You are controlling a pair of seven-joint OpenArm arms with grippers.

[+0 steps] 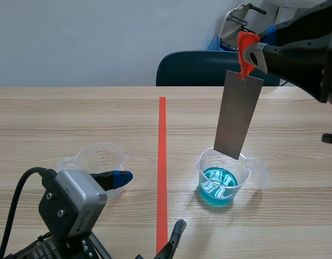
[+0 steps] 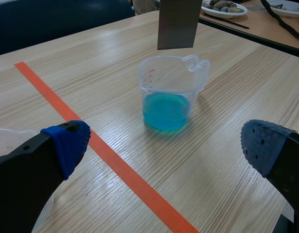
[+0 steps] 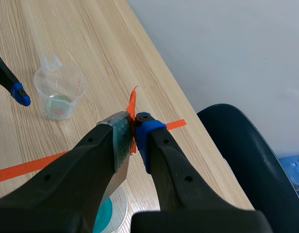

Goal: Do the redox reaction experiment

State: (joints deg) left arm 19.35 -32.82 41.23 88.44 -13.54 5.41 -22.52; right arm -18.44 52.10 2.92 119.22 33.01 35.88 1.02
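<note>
At the lower left of the scene view, the left gripper [image 2: 166, 145] stands wide open and holds nothing, one blue pad beside an empty clear beaker [image 1: 98, 162] on the desk [image 1: 74, 118]. Right of the orange tape line [image 1: 162, 162] sits a beaker of blue liquid [image 1: 222, 178]. A grey metal strip [image 1: 238, 116] hangs over it, clear of the liquid. The right gripper [image 3: 134, 127], upper right, is clamped on its top end. A dark chair [image 1: 198, 67] stands behind.

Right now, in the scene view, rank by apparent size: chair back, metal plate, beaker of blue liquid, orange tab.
1. Chair back.
2. Metal plate and beaker of blue liquid: too alike to rank.
3. Orange tab.
</note>
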